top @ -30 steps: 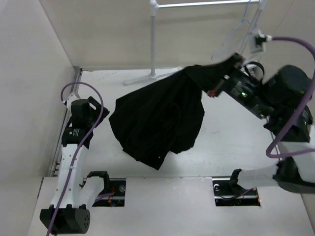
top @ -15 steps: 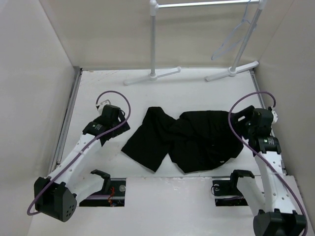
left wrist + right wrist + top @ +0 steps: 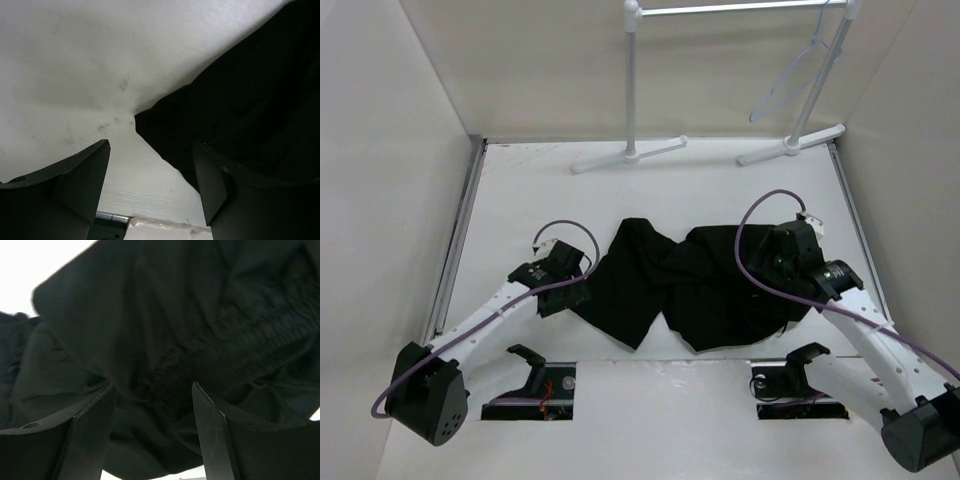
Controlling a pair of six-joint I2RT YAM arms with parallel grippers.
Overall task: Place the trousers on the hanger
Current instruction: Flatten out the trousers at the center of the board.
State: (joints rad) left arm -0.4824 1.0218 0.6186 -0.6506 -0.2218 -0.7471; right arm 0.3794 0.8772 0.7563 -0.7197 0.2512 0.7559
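Note:
The black trousers lie crumpled on the white table, in the middle. My left gripper hovers low at their left edge; in the left wrist view it stands open, with a fabric corner by its right finger and bare table between the fingers. My right gripper is over the right part of the heap; in the right wrist view it is open just above the gathered waistband, gripping nothing. The pale hanger hangs from the rack's rail at the back right.
A white clothes rack stands at the back, with its left pole and feet resting on the table. Side walls close in the table left and right. Two slots lie at the near edge by the arm bases.
A second ago the right gripper held the trousers up near the hanger. They now lie on the table, released. Both arms have since moved in toward the heap, left and right.

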